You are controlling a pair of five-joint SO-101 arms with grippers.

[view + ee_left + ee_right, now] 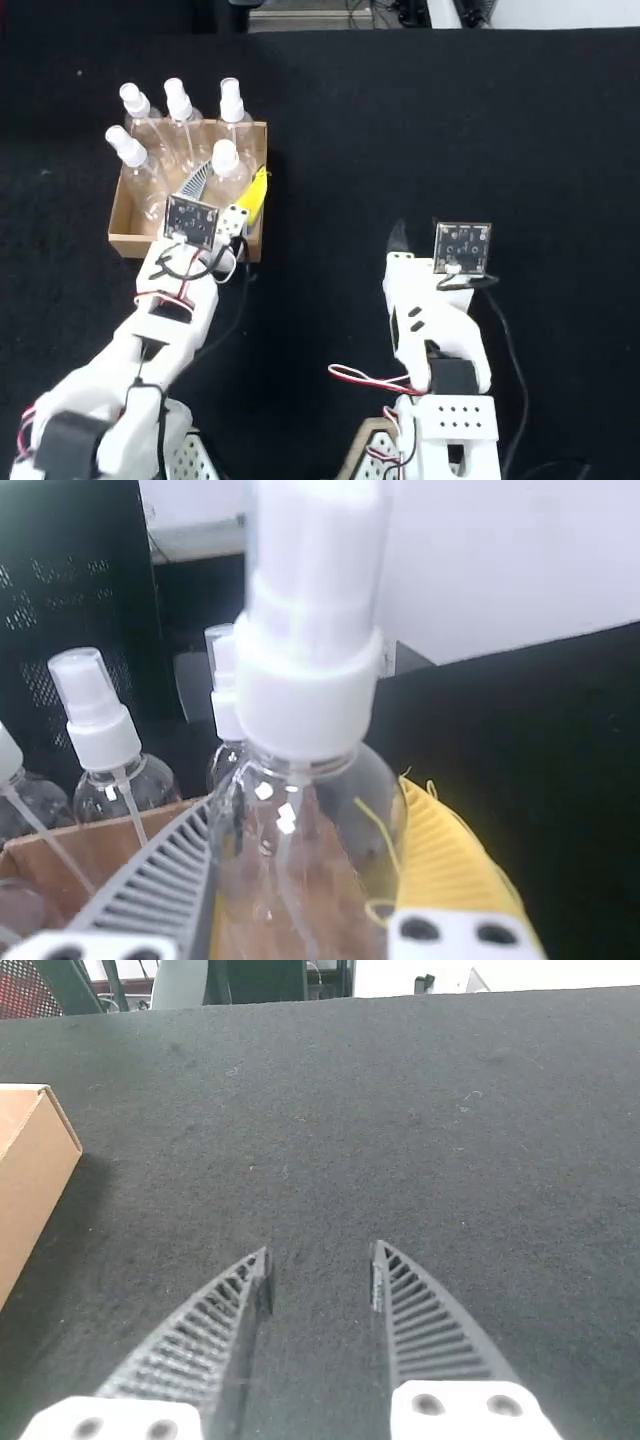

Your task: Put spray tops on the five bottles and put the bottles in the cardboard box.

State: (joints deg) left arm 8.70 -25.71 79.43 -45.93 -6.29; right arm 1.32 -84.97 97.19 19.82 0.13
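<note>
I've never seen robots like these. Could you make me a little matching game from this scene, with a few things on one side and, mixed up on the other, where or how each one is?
Things
1. left tool
2. right tool
3. cardboard box
4. spray tops

Place, colour or state
a. white, on the bottles
b. open, above the black table
c. brown, with four bottles standing in it
d. around one of the bottles, at the box

Pairs: 1-d, 2-b, 3-c, 4-a
</note>
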